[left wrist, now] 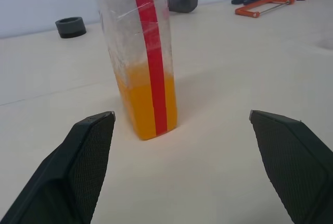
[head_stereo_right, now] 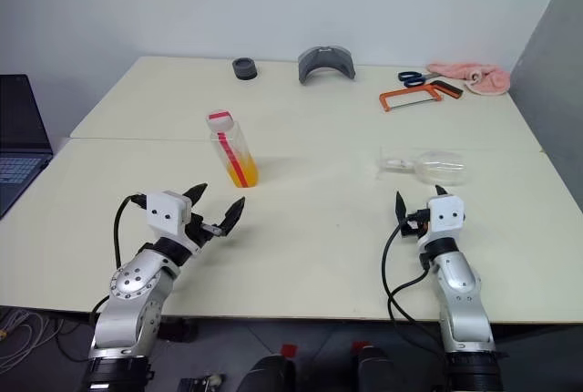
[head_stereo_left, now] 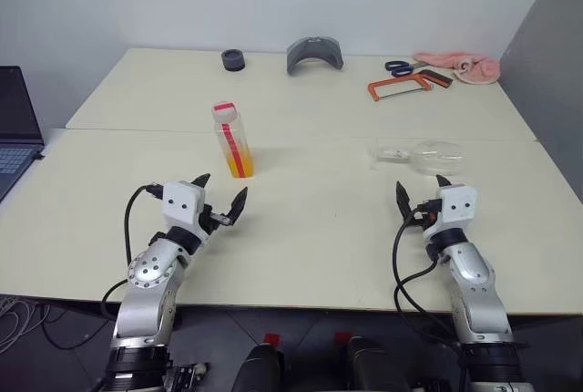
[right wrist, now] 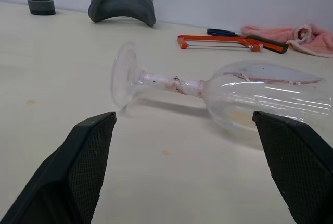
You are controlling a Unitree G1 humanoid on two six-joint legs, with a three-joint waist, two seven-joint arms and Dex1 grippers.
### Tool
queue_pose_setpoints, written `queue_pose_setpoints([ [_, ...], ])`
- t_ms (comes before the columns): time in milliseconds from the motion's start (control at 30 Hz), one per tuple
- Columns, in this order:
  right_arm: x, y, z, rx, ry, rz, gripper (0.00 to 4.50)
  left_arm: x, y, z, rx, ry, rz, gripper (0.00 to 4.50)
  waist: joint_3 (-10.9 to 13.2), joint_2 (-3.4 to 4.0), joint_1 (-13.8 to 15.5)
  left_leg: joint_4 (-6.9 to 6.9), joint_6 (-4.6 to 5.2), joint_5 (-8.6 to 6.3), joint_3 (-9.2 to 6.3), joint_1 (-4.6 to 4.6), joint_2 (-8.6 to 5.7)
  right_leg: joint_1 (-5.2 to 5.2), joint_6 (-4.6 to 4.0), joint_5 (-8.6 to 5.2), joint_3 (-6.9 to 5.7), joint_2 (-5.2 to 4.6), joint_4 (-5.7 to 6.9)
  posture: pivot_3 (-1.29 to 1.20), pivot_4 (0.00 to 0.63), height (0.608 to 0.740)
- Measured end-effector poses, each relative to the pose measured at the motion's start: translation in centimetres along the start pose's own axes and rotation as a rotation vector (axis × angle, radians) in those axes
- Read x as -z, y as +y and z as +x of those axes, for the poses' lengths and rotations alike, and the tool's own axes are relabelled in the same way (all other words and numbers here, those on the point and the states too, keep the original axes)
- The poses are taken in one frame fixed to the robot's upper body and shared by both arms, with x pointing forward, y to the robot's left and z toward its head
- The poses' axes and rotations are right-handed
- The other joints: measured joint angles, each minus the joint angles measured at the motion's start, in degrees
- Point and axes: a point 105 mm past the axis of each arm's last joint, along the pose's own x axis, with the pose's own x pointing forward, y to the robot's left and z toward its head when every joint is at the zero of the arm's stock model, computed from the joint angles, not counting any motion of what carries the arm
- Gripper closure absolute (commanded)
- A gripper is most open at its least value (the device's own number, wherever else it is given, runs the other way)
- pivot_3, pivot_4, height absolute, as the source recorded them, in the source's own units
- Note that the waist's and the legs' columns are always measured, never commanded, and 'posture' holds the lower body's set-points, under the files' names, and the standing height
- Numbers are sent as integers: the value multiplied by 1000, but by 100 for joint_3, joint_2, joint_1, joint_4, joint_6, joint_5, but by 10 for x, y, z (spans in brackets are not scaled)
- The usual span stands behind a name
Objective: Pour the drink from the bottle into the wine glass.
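The glass (head_stereo_left: 421, 154) lies on its side at twelve o'clock of the wide right gripper (head_stereo_left: 421, 193), stem crosswise; the bottle (head_stereo_left: 233, 141) stands upright before the wide left gripper (head_stereo_left: 219, 193).

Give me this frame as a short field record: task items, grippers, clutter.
bottle: upright, cap on, orange drink filling the lower part
wine glass: lying on its side on the table, empty
left gripper: open, short of the bottle, holding nothing
right gripper: open, short of the wine glass
far edge: black ring, grey curved part, hacksaw, scissors, pink cloth
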Motion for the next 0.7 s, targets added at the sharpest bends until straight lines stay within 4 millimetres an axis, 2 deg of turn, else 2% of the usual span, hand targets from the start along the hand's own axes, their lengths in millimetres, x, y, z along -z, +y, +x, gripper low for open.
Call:
queue_pose_setpoints([
  [133, 0, 5, 0, -38, 5, 7, 0, 1, -1, 2, 2, 8, -24, 52, 0, 0, 0, 0, 0, 0, 0, 0, 0, 0, 0, 0, -1, 0, 0, 0, 150, 740],
  [233, -3, 18, 0, -136, -1, -9, 0, -2, -1, 5, 3, 3, -32, 52, 1, 0, 0, 0, 0, 0, 0, 0, -1, 0, 1, 0, -1, 0, -3, 0, 150, 740],
  [433, -24, 52, -7, -432, -21, -5, 0, -10, 6, 14, -65, -22, -54, 52, 2, 0, 1, -2, 0, 0, -7, -2, -1, 6, 2, 1, -7, 0, -15, 0, 150, 740],
  [533, -31, 63, -10, -535, -7, 11, 0, -14, 9, 21, -114, -31, -71, 52, 4, -1, 8, -3, 0, 0, -14, -5, -1, 8, 6, 3, -10, 0, -25, 0, 150, 740],
  [700, -56, 76, -12, -691, -12, 50, 0, -32, 16, 38, -225, -59, -39, 52, 5, -4, 10, -4, 0, 0, -34, -8, -8, 8, 10, 6, -11, 1, -33, 0, 150, 740],
])
